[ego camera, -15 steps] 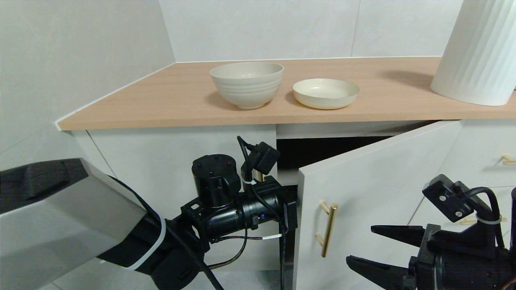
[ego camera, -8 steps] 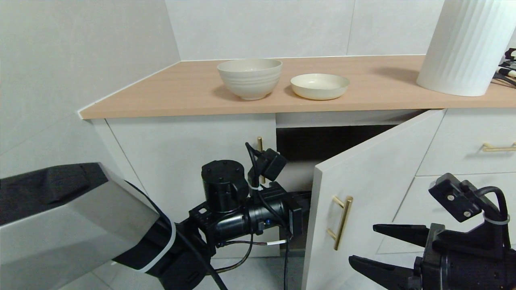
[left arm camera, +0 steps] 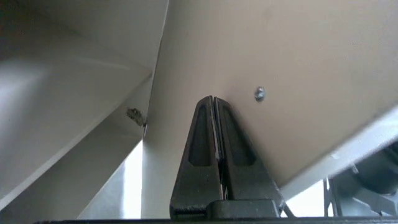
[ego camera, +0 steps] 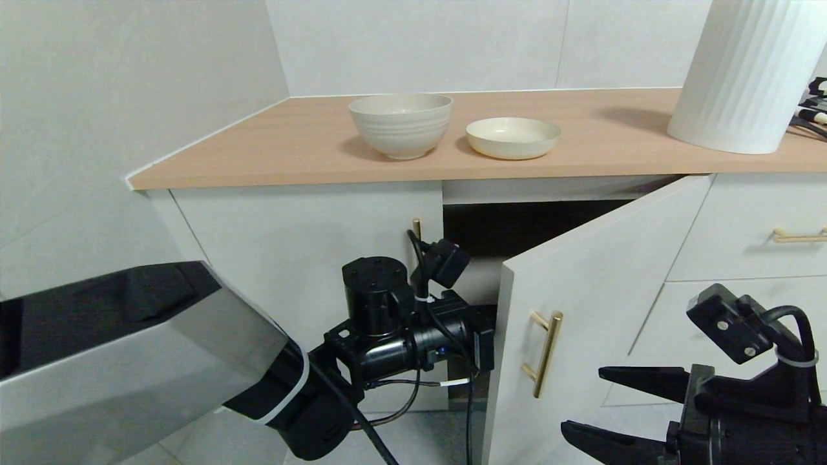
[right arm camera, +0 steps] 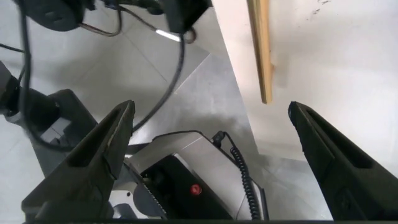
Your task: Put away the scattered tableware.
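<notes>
Tableware first: nothing is put away yet, by the look of it. Your bowl (ego camera: 400,126) and the shallow dish (ego camera: 513,137) sit side by side on the surface (ego camera: 258,155), close but apart. Both are upright and, as far as I can see, empty. What you do have is the way in: the cabinet door (ego camera: 601,271) below them stands partly open, with dark space behind it. I'd call the opening step nearly done, with both pick-ups and both placements left.

Now your hands. Left hand (left arm camera: 212,99) is clenched, fingers pressed flat together with nothing between them. It's tucked low behind the door's free edge, pointing at the inner face near a small screw (left arm camera: 260,94). Whether it touches the panel, I cannot tell. Right hand (ego camera: 614,407) is released, jaws spread wide and holding nothing. It sits low in front of the door, near the brass handle (ego camera: 544,352).

Both hands are well below the surface and well apart from bowl and dish. The bowl sits up above the left hand, the dish above the door gap. A tall ribbed white vase (ego camera: 743,77) stands further right on the surface, so mind it when you go up for the dish.
</notes>
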Controlling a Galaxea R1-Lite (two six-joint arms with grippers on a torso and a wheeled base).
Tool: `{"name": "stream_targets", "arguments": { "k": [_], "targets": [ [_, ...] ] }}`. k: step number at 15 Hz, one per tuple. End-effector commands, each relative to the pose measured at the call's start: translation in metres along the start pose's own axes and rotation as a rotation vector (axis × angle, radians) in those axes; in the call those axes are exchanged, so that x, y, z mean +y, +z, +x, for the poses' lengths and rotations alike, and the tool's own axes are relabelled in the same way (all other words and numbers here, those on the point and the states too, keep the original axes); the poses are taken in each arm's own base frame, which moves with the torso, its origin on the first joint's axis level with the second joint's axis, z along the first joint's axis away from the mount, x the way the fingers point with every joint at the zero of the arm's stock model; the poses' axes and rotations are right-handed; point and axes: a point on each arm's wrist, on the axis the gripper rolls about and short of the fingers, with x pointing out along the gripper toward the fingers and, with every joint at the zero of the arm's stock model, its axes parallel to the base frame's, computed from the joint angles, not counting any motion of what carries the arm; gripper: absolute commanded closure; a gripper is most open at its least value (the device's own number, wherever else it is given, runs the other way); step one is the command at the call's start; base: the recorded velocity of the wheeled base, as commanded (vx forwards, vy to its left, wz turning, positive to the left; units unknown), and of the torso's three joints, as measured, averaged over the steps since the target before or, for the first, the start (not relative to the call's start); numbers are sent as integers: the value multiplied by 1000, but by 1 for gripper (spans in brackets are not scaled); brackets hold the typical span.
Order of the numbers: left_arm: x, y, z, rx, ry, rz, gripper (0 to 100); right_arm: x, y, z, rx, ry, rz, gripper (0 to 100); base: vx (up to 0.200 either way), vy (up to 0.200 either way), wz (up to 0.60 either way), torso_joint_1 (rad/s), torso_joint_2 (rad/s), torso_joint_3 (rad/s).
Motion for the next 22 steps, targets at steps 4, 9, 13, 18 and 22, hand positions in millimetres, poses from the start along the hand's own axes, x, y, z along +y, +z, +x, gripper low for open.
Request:
{"name": "stream_targets", "arguments": {
  "k": [4,9,13,18,22],
  "targets": [
    [-2,2,10,-7,-16,5,100,4,0,-3,-2,20,-8,0,-150,0,0,8,2,-1],
    [-2,10,16,-1,-11,2,100,13,-2,-14,16,64,-24,0,0,0,0,0,0,0],
    [-14,7,34,20,-23,-2,100,16,-2,-16,19,113,-27,0,0,0,0,0,0,0],
    [-93,-10,65,69,-232,10,100,28,-6,-46,6,386,-59,0,0,0,0,0,0,0],
    [-79,-5,52,68,-180,1,100,28,-4,-49,-4,382,-63,0,0,0,0,0,0,0]
  ]
}}
